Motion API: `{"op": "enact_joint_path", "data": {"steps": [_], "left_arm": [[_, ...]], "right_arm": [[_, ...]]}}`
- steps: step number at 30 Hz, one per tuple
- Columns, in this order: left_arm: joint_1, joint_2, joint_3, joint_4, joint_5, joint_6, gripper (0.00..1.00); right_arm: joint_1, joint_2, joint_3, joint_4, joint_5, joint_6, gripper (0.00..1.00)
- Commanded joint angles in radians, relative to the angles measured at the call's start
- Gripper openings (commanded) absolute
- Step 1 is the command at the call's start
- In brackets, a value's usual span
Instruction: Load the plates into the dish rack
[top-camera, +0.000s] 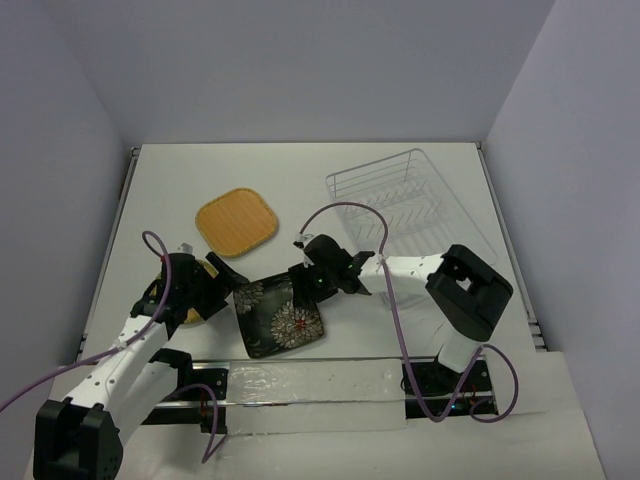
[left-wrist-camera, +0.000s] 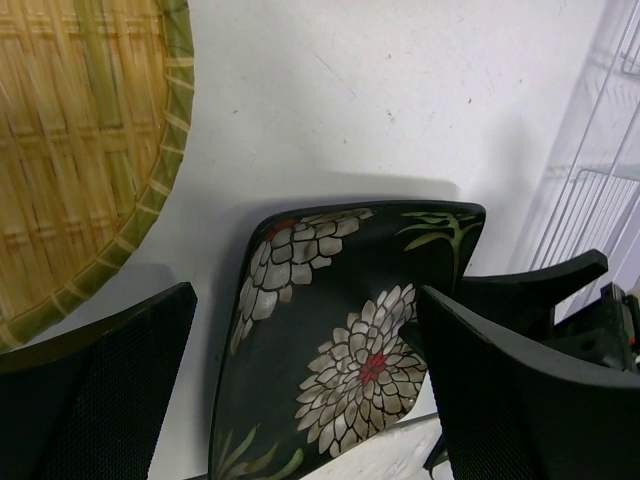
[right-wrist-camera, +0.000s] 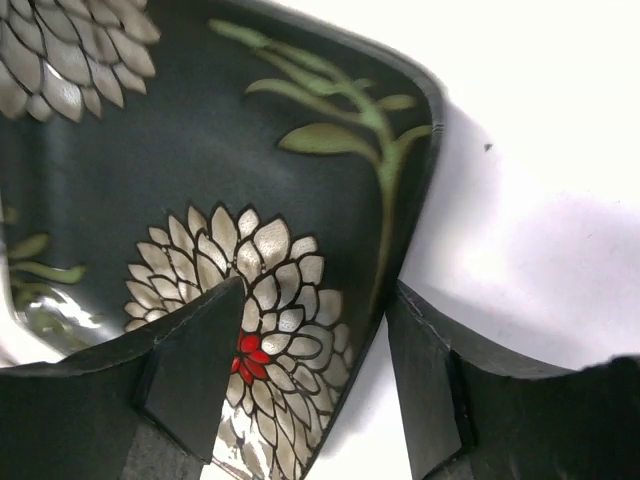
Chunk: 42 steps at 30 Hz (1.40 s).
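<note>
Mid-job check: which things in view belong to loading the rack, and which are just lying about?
For the job: black flowered plate, orange plate, yellow-green plate, dish rack.
Not for the job: the arms' purple cables, the white table. No other loose items visible.

Dish rack sits back-right on worktop; big woven plate back-left of ctr. Flower plate front-ctr, small woven plate just left of it.

Black flowered plate near woven plate
</note>
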Motion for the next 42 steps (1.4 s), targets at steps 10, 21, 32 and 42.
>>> {"op": "enact_joint_path", "data": {"steps": [10, 21, 32, 42], "left_arm": [[-0.011, 0.006, 0.027, 0.055, -0.027, -0.010, 0.99], [-0.037, 0.073, -0.021, 0.137, -0.014, -0.034, 0.99], [-0.072, 0.123, 0.021, 0.200, -0.046, -0.027, 0.99], [-0.074, 0.048, 0.255, 0.025, -0.264, 0.033, 0.99]], "right_arm": [[-0.087, 0.088, -0.091, 0.139, -0.172, -0.026, 0.56], [-0.128, 0.138, -0.110, 0.188, -0.242, -0.042, 0.43], [-0.132, -0.005, -0.132, 0.190, -0.236, -0.110, 0.00], [-0.142, -0.523, -0.034, 0.118, 0.129, -0.172, 0.00]]}}
